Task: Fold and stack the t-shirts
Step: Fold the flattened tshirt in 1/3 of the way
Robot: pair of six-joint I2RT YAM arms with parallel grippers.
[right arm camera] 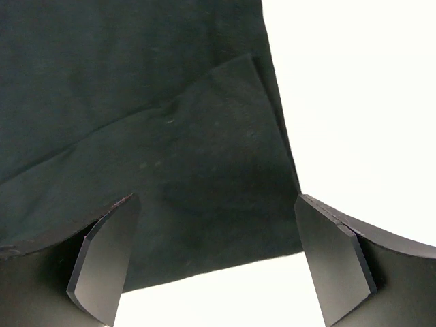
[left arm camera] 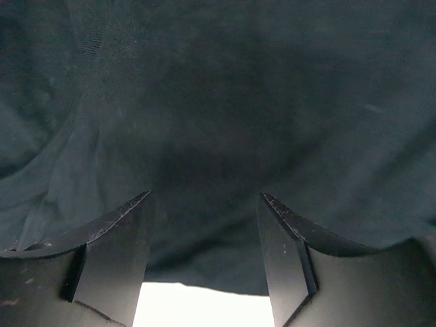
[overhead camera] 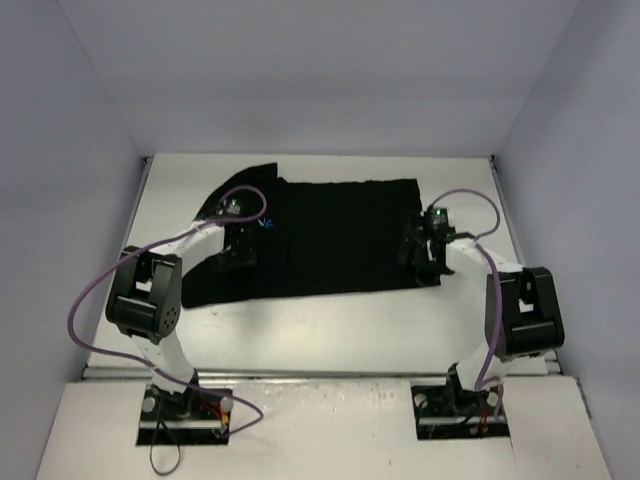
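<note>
A black t-shirt (overhead camera: 330,235) lies spread flat on the white table (overhead camera: 330,325), its small light-blue logo (overhead camera: 266,222) facing up near the left side. My left gripper (overhead camera: 237,255) hovers low over the shirt's left part. Seen from the left wrist, the left gripper (left arm camera: 206,197) has its jaws apart with only dark cloth (left arm camera: 218,102) beyond them and nothing between them. My right gripper (overhead camera: 418,260) is over the shirt's near right corner. In the right wrist view the right gripper (right arm camera: 214,199) stands wide open above that corner (right arm camera: 204,204), where a folded flap shows.
Grey walls close in the table on three sides. One sleeve (overhead camera: 243,182) sticks out at the shirt's far left. Purple cables (overhead camera: 85,300) loop off both arms. A metal rail (overhead camera: 320,375) runs along the table's near edge, in front of the arm bases.
</note>
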